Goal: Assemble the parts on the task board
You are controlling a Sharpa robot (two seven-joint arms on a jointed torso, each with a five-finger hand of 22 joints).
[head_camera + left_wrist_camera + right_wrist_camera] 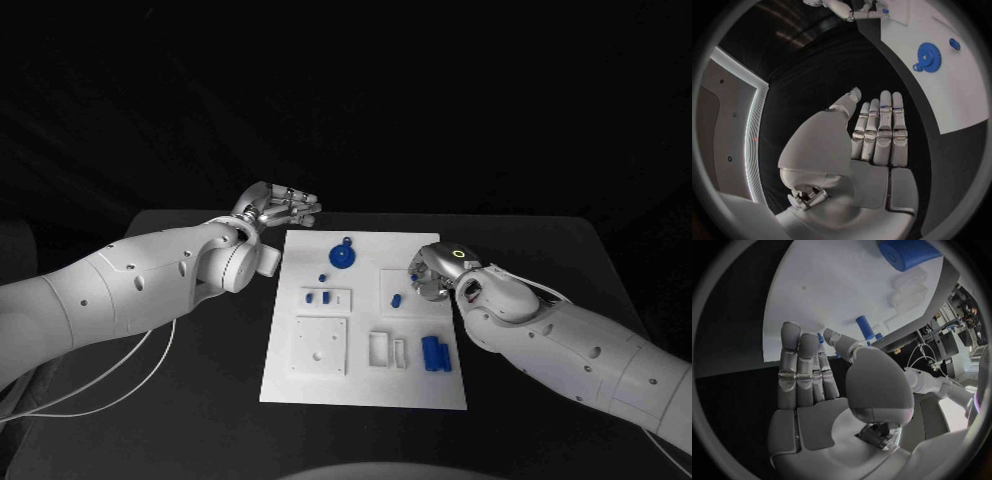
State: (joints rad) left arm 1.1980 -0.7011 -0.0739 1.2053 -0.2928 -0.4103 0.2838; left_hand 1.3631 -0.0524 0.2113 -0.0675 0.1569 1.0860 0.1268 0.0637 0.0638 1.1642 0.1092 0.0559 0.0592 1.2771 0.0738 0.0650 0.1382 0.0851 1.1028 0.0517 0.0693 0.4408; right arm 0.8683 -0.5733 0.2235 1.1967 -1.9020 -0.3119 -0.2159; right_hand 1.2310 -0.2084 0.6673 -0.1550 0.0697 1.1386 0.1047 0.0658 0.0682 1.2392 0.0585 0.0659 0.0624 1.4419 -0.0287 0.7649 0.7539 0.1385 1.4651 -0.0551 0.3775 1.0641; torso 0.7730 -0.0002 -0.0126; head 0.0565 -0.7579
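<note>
Head view: the white board lies at the centre of the frame on the dark surface. A blue gear sits near the board's upper edge, a small blue peg at mid-board, and a blue block at lower right. The left hand is seen at upper left, just off the board's upper-left corner, holding nothing. The right hand is seen over the board's right side, near the peg; its fingers are largely hidden here.

Left wrist view: the fingers are held straight and side by side, empty, over the dark surface. The gear lies at upper right on the board, well apart from the fingertips.

Right wrist view: the fingers are extended and a small blue piece is between the thumb and fingertips. The peg stands just past the fingertips, at centre right; the block lies at the top of the frame.

The step in hand is judged to be a reach for the small blue piece. It would be done well if the fingers were lowered squarely around it and closed without tipping it.
</note>
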